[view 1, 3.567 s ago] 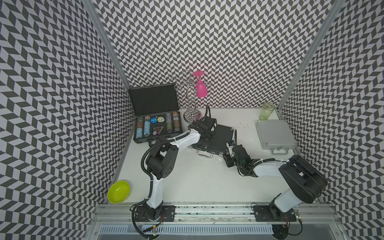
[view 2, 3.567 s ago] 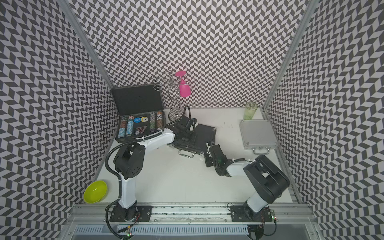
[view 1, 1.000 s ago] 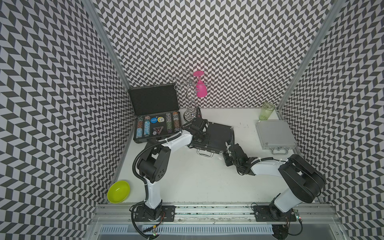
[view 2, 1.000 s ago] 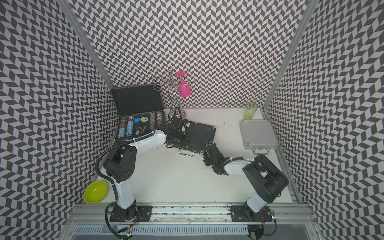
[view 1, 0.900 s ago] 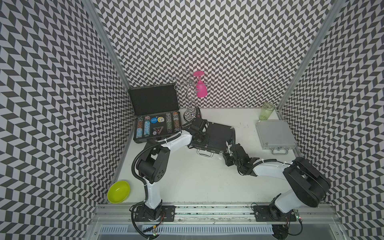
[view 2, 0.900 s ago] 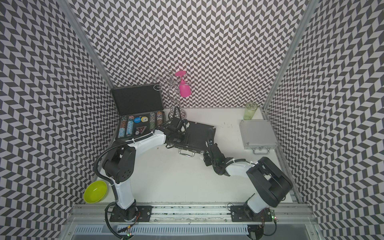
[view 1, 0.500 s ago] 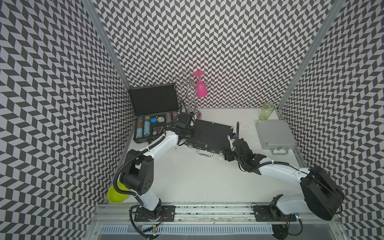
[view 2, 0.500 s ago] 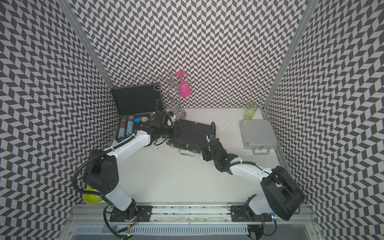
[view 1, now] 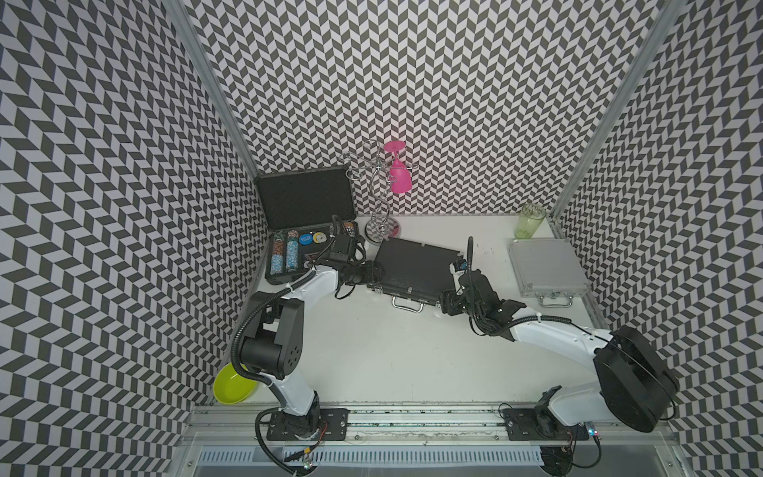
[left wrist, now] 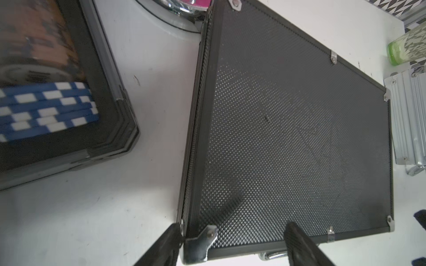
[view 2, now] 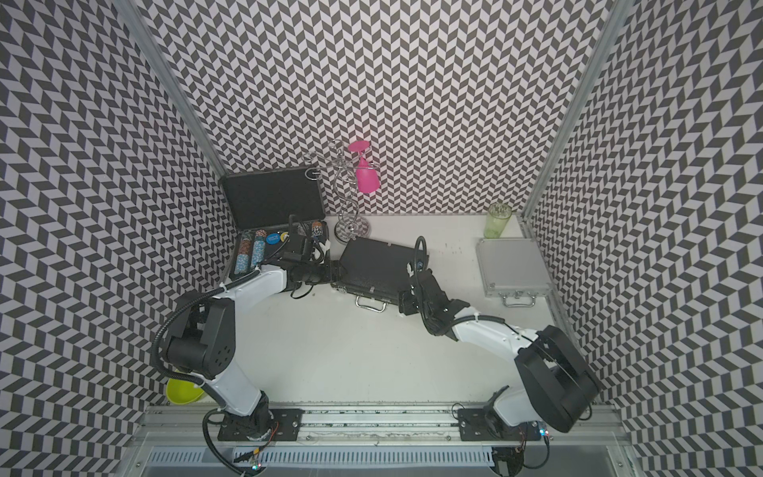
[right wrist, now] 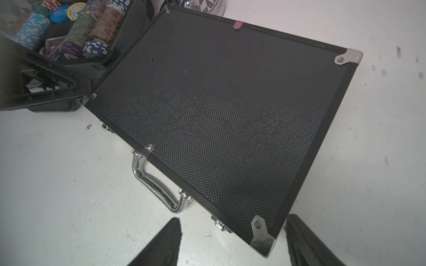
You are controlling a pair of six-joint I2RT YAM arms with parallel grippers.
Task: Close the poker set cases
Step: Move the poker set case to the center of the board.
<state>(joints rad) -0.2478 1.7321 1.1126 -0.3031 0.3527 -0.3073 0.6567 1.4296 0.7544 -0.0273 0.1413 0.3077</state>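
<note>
Both my grippers are sitting at the flat black case (view 1: 417, 264). It is lying shut mid-bench toward the back edge, with its silver handle (right wrist: 156, 184) facing the front edge.
- My left gripper (left wrist: 232, 226) is straddling the case's front left corner, fingers spread and pinching nothing. One finger looks to be touching the side wall.
- My right gripper (right wrist: 232, 220) is straddling the front right corner cap (right wrist: 262, 239), fingers likewise spread and empty.

The small silver case (view 1: 547, 266) is lying shut along the right edge. The large dark-grey case (view 1: 305, 198) is standing open in the back left corner, lid upright and chips (view 1: 285, 256) showing.

Handling, as I am judging it: that lid looks like a stiff framed panel on hinges, likely to fall under its own weight once tipped. I am favouring a push at its top free edge, not a pinch. The chip-laden base should be heavy enough to stay put. The metal trim looks slick.

Writing: a blue token (right wrist: 60, 12) and a yellow token (right wrist: 77, 8) are carrying print too small to read. No brand is showing.
</note>
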